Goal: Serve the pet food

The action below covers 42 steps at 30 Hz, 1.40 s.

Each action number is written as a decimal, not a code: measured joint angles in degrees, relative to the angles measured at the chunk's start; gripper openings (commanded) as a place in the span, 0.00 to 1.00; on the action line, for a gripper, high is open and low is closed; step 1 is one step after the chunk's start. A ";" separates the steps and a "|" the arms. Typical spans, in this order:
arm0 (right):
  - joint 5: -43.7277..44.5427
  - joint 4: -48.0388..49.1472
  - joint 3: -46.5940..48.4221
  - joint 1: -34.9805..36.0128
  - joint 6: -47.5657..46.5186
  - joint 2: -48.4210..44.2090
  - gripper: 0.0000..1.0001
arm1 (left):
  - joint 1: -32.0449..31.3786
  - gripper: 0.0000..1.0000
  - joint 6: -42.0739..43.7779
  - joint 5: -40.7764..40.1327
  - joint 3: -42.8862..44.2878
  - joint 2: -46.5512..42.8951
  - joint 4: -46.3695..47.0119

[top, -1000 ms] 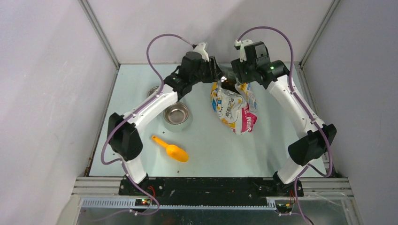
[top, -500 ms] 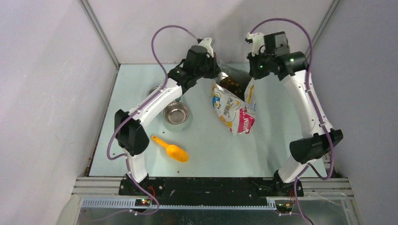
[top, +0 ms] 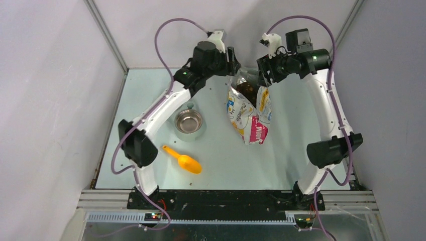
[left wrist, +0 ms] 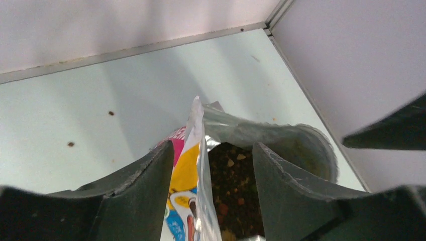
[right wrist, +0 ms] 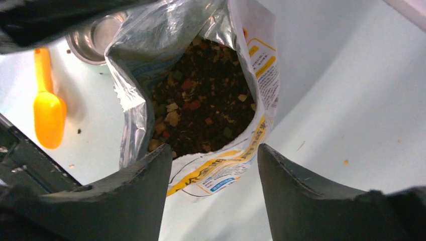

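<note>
The printed cat bag (top: 249,118) sits at the back middle of the table with its mouth open. Pet food (top: 248,91) fills it: brown kibble with reddish and pale bits, seen clearly in the right wrist view (right wrist: 201,103) and the left wrist view (left wrist: 233,186). My left gripper (top: 235,61) is open at the mouth's left side; the bag's left rim (left wrist: 197,150) passes loosely between its fingers (left wrist: 150,170). My right gripper (top: 262,78) is open over the mouth's right side, with the bag's near rim (right wrist: 221,173) between its spread fingers (right wrist: 150,175).
A steel bowl (top: 188,122) stands left of the bag, also in the right wrist view (right wrist: 98,37). The orange scoop (top: 183,159) lies nearer the front left, empty (right wrist: 47,113). The enclosure's back wall and corner posts are close behind both wrists.
Both wrists have risen and swung back over the bag's mouth. The mouth now stands open and the bag has drawn in slightly to the left.
</note>
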 measured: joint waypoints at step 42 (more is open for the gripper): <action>28.70 3.65 -16.81 25.81 -21.75 -5.03 0.00 | 1.49 0.01 -14.12 7.28 -3.91 0.57 6.49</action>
